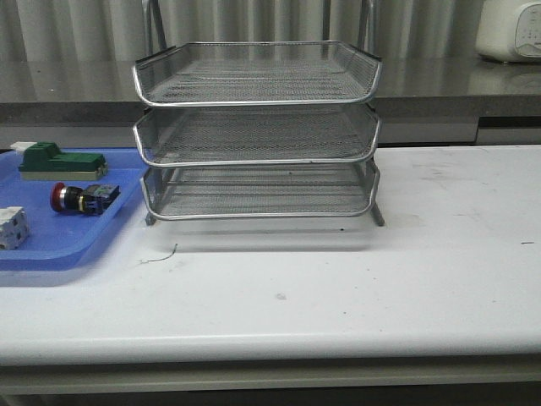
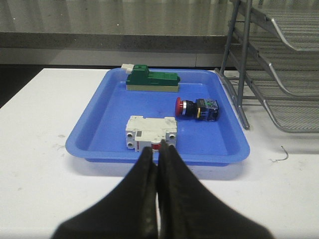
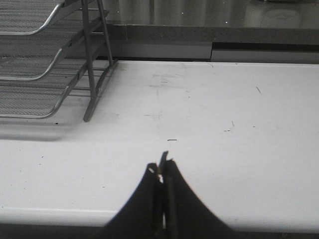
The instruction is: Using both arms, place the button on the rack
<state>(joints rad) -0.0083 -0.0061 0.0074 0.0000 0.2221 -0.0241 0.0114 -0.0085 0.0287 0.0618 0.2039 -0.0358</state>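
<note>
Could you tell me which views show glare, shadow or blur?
Front view: soft shadow on the table below the rack. Left wrist view: counter glare, left end effector blurred. Right wrist view: dimmer, right end effector dark.

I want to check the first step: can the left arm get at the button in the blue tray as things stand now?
Probably yes. The button lies on its side in the blue tray, apart from the white block and green block, with nothing over it. The left gripper is shut and must open first.
</note>
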